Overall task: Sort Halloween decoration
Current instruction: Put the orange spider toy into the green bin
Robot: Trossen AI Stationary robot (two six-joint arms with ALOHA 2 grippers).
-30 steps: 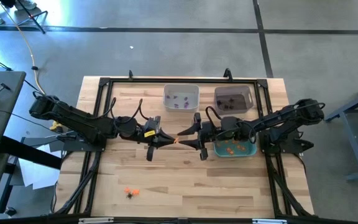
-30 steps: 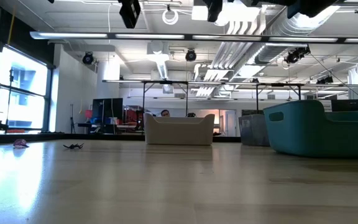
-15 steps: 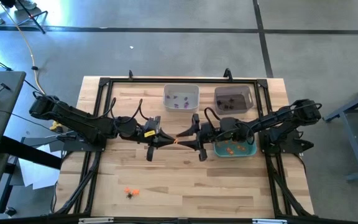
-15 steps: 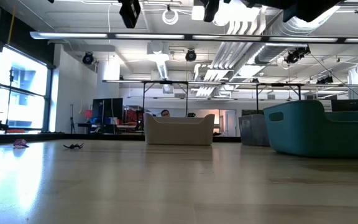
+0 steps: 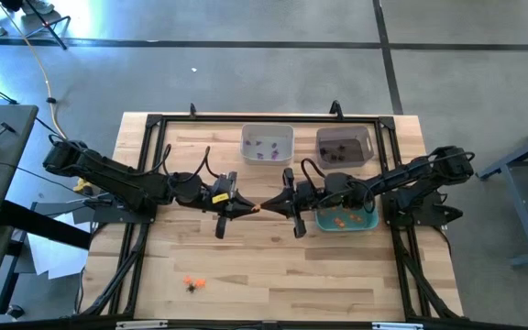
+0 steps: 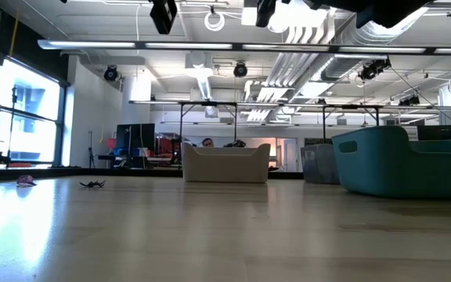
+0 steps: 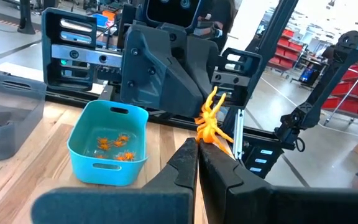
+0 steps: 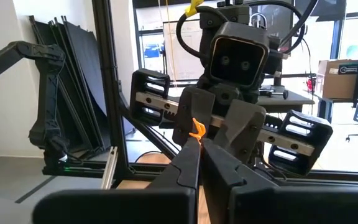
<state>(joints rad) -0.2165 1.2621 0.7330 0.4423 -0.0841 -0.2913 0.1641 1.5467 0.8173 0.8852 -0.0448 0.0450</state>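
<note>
I see the two dark arms meeting above the middle of the wooden table (image 5: 273,266), fingertip to fingertip. The left gripper (image 5: 248,210) is clenched on a small orange spider (image 7: 211,121), a glossy plastic piece with thin curled legs. In the left wrist view the spider stands up from the tips of the two black fingers (image 7: 185,163), which are pressed flat together. The right gripper (image 5: 266,207) has its fingers closed too, and in the right wrist view they pinch the same orange piece, so both grippers grasp it at once, in the air over the boards.

The table is made of pale planks with a visible grain, framed by black metal bars. At the far side stand a white bin (image 5: 267,143) with some purple trinkets (image 5: 266,145) inside, and to its right a dark grey bin (image 5: 344,145) with black pieces that I cannot tell apart. Nearer, under the right arm, is a teal bin (image 5: 345,218), smooth plastic with rounded corners, holding several orange spiders (image 7: 115,148).

Near the front left of the table lie a few loose trinkets (image 5: 192,282), orange and black, close together.
</note>
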